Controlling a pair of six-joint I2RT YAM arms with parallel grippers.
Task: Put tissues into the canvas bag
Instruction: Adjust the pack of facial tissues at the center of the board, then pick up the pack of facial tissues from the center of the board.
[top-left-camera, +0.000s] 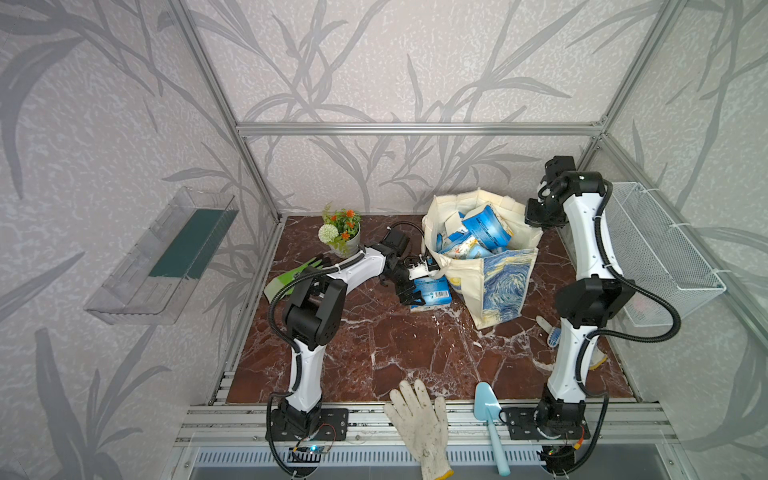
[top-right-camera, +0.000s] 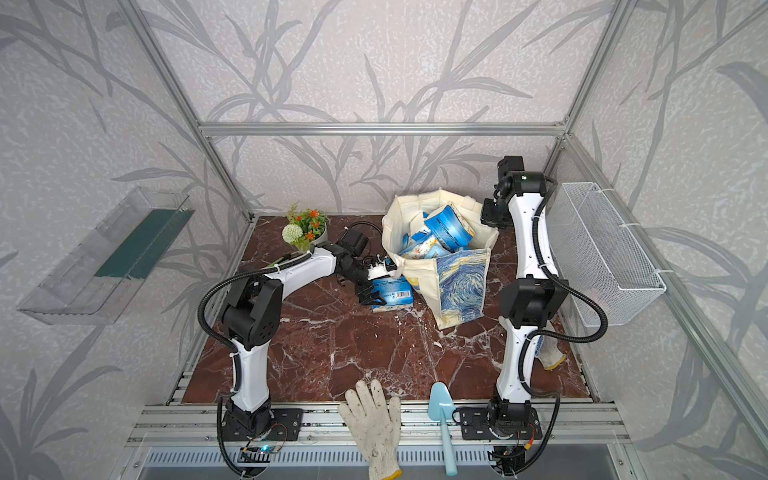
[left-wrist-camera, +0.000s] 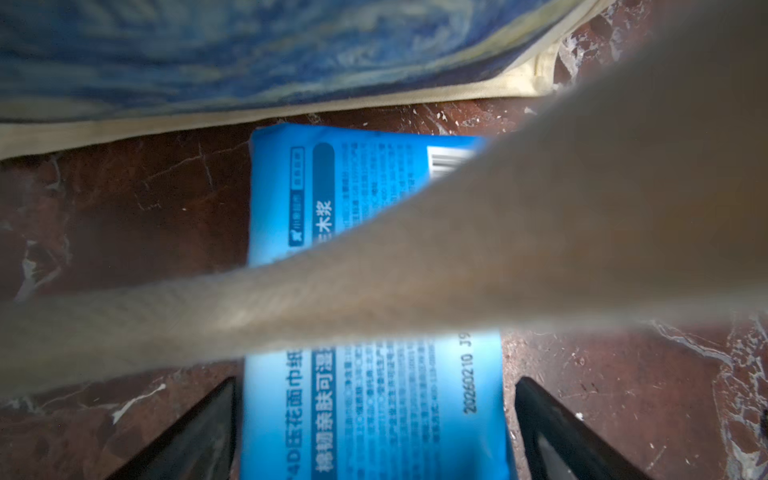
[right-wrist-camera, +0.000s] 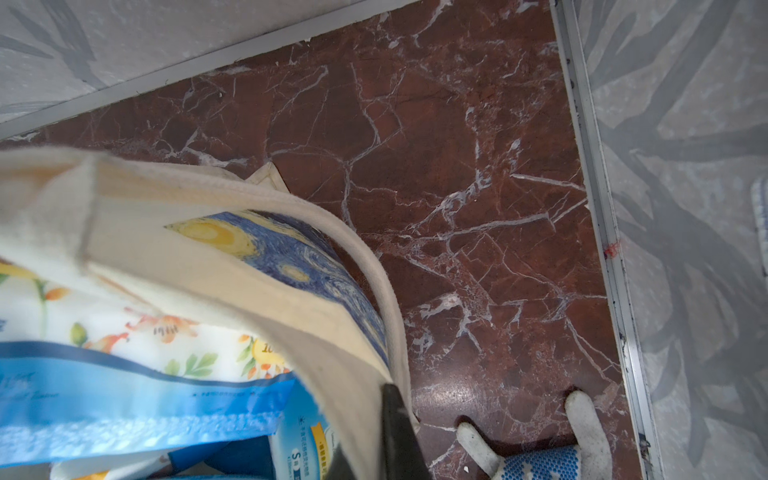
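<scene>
A blue tissue pack (top-left-camera: 434, 293) (top-right-camera: 395, 293) lies flat on the marble table beside the canvas bag (top-left-camera: 505, 286) (top-right-camera: 461, 286). My left gripper (top-left-camera: 411, 297) (top-right-camera: 368, 297) is open and straddles it. In the left wrist view the pack (left-wrist-camera: 374, 415) sits between the two black fingers (left-wrist-camera: 552, 428), a gap on each side, and a cream rope handle (left-wrist-camera: 374, 274) crosses the picture. Several tissue packs (top-left-camera: 484, 230) (right-wrist-camera: 124, 374) fill the bag. My right gripper (top-left-camera: 536, 220) (right-wrist-camera: 370, 440) is shut on the bag's cream rim (right-wrist-camera: 257, 195) at its far right corner.
A flower pot (top-left-camera: 343, 232) and a green glove (top-left-camera: 291, 276) lie behind the left arm. A white glove (top-left-camera: 419, 419) and a blue trowel (top-left-camera: 490, 419) rest at the front edge. A dotted glove (right-wrist-camera: 536, 457) lies by the right arm. A wire basket (top-left-camera: 656, 253) hangs on the right wall.
</scene>
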